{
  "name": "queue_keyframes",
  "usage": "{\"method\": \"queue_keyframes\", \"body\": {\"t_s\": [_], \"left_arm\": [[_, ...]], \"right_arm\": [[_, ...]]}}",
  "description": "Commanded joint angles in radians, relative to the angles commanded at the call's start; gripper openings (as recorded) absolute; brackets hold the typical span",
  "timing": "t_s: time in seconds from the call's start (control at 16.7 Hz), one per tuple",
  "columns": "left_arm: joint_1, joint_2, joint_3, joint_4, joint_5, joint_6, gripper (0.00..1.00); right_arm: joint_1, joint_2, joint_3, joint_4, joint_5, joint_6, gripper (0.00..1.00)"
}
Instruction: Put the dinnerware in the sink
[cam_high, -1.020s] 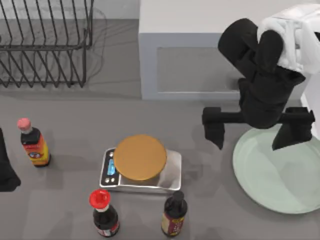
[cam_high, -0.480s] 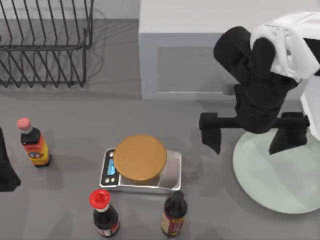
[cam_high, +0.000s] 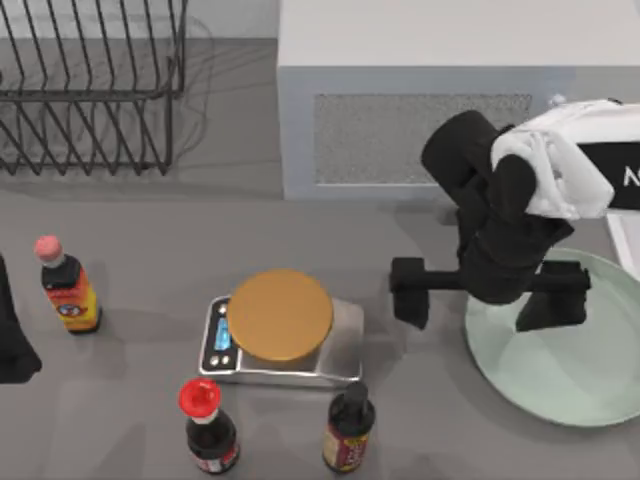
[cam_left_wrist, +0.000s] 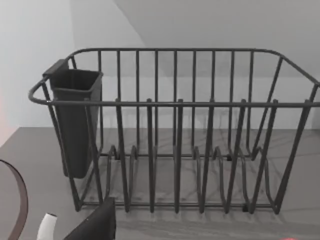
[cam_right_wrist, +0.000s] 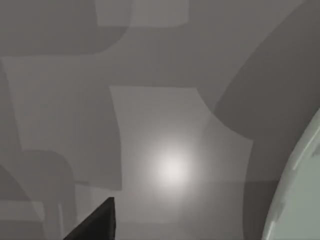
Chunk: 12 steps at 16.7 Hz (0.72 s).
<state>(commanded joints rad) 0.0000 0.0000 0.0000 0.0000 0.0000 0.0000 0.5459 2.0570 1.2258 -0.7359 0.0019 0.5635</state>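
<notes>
at the right of the top view, the right gripper (cam_high: 488, 290) hangs over the left edge of the dinnerware (cam_high: 560, 375), its two black fingers spread wide apart: one finger over the bare grey table (cam_high: 150, 230) just left of the plate's rim, the other over the plate's pale green surface. whether either fingertip touches anything, i cannot tell. the plate lies flat at the lower right of that frame, partly cut by the frame's edge, and its curved rim (cam_right_wrist: 295, 185) shows again at the right side of the right wrist view. a narrow white strip (cam_high: 625, 245) at the right edge, just above the plate, looks like the sink's rim. behind the arm stands the grey-white microwave (cam_high: 420, 100). at lower centre sits the kitchen scale (cam_high: 345, 345) with an orange-brown disc (cam_high: 280, 314) on it, and three sauce bottles (cam_high: 67, 285) stand around it. the wire dish rack (cam_high: 90, 90) fills the upper left. the left arm (cam_high: 12, 340) rests parked at the left edge.
</notes>
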Motion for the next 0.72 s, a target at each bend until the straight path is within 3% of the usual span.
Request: {"method": "queue_keyframes", "body": {"t_s": [0.24, 0.72], "left_arm": [[0.000, 0.000, 0.000, 0.000, 0.000, 0.000, 1.00], [0.000, 0.000, 0.000, 0.000, 0.000, 0.000, 1.00]], "right_arm": [[0.000, 0.005, -0.006, 0.007, 0.000, 0.000, 1.00], [0.000, 0.005, -0.006, 0.007, 0.000, 0.000, 0.40]]}}
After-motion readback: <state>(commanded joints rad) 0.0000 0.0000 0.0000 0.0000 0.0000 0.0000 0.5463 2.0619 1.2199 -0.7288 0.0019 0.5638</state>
